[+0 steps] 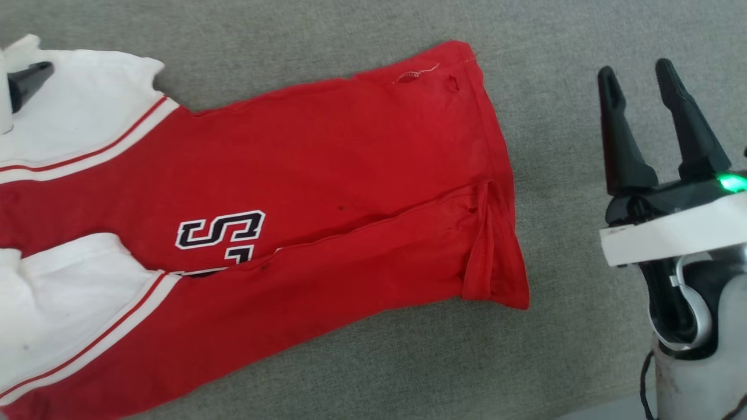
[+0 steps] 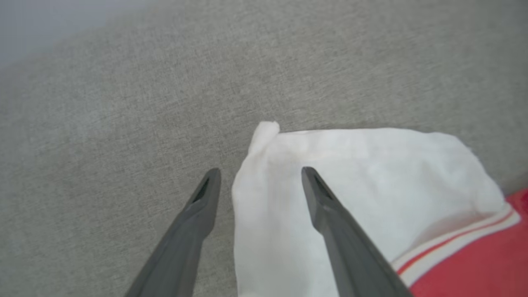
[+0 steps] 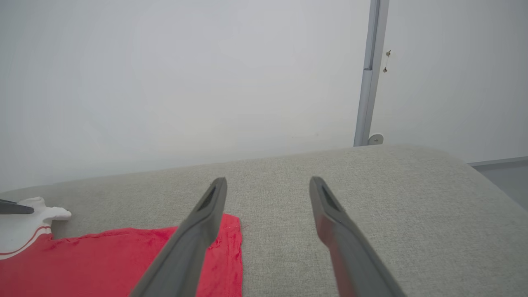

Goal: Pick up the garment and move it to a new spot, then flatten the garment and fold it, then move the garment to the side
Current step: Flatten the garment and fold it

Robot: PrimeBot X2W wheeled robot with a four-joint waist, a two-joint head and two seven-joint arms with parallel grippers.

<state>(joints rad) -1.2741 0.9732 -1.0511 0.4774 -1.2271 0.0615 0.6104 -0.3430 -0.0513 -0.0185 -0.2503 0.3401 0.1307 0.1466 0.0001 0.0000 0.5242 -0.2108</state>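
The garment (image 1: 327, 175), a red shirt with white sleeves and black-and-white lettering, lies spread across the grey cushioned surface (image 1: 583, 361), sleeves to the left, hem to the right with a folded-under corner. My left gripper (image 2: 260, 175) hovers open above the far white sleeve (image 2: 350, 173), one finger over the cloth, the other over bare cushion; one of its fingertips (image 1: 35, 76) shows at the head view's left edge. My right gripper (image 1: 636, 73) stands open to the right of the hem, holding nothing. In the right wrist view the garment (image 3: 103, 264) lies at lower left of that gripper (image 3: 268, 183).
The grey cushioned surface (image 3: 392, 214) extends to the right of the garment and ends at a rounded far edge. Behind it stands a pale wall (image 3: 165, 82) with a vertical white pipe (image 3: 369, 82). Floor (image 3: 503, 177) shows at far right.
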